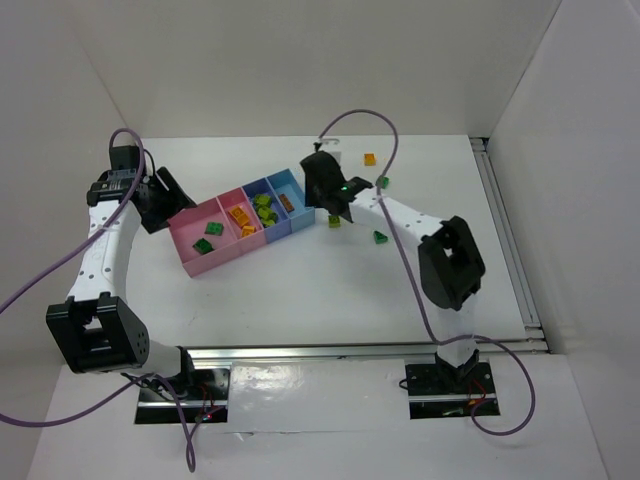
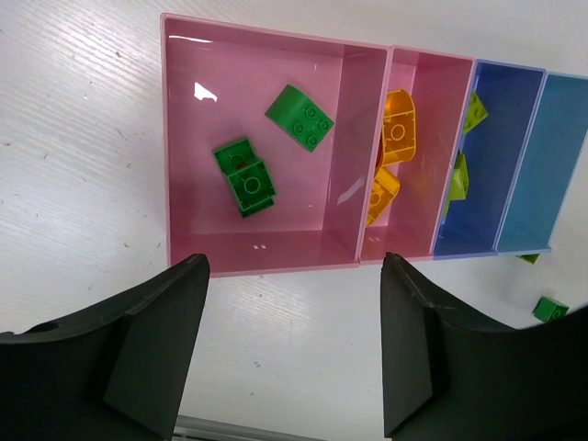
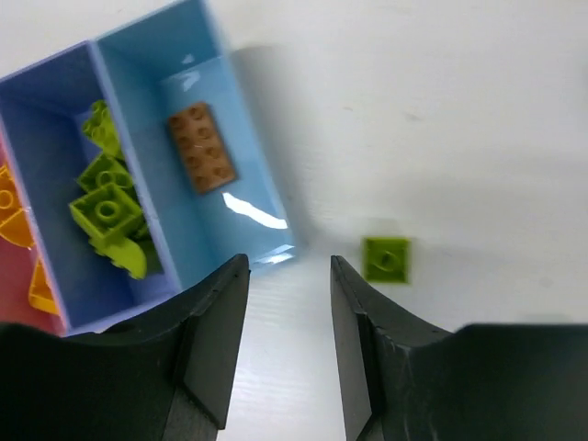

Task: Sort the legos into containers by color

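Observation:
The containers are a joined row: a wide pink bin with two dark green legos, a narrow pink bin with orange legos, a blue bin with lime legos, and a light-blue bin holding one brown-orange brick. My right gripper hangs just off that bin's near corner, jaws a little apart and empty. A loose lime lego lies to its right. My left gripper stands wide open and empty over the table, short of the wide pink bin.
On the table right of the bins lie a lime lego, a dark green one, another green one and an orange one. The enclosure's white walls stand at the back and on both sides.

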Available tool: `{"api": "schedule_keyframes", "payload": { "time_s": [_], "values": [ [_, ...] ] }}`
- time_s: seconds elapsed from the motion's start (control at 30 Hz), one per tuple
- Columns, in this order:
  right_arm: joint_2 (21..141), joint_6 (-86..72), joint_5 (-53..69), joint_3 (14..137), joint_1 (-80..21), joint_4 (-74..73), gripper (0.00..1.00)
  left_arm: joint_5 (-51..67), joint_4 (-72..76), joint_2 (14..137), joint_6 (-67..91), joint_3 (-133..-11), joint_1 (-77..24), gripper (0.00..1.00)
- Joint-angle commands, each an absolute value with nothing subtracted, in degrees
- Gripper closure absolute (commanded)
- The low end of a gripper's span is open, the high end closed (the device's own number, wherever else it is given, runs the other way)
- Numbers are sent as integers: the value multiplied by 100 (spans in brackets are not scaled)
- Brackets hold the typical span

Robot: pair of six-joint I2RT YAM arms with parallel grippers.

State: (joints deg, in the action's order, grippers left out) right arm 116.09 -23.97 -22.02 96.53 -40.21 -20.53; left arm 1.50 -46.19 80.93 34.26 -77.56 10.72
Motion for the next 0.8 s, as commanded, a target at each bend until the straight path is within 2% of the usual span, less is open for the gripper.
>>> {"api": "schedule_keyframes", "payload": {
  "time_s": [0.0,0.03,0.07,0.13,0.23,0.6,0.77],
  "values": [
    [10645,-2619,-2541,8758,-3780,-1731,51,88,-4518,8024,3287,-7743,1072,23],
    [10565,-2619,-2383,8597,-3779,-1792,48,88,-4518,8024,3287,-7743,1072,23],
    [10504,-2671,-2330,8483,-3779,-1871,38,88,-4518,8024,3287,-7743,1072,23],
    [10564,-2750,-2024,8314,-3666,-2143,27,88,-4518,8077,3287,-7743,1072,23],
    [10958,-2900,-1654,8367,-3481,-2417,21,88,-4457,8077,3287,-7665,1072,23],
    [11996,-2549,-1670,8964,-3050,-2426,19,88,-4456,8139,3287,-7611,1072,23],
    [12330,-2374,-1486,9289,-2883,-2426,32,141,-4456,8191,3287,-7611,1072,23]
  ]
}}
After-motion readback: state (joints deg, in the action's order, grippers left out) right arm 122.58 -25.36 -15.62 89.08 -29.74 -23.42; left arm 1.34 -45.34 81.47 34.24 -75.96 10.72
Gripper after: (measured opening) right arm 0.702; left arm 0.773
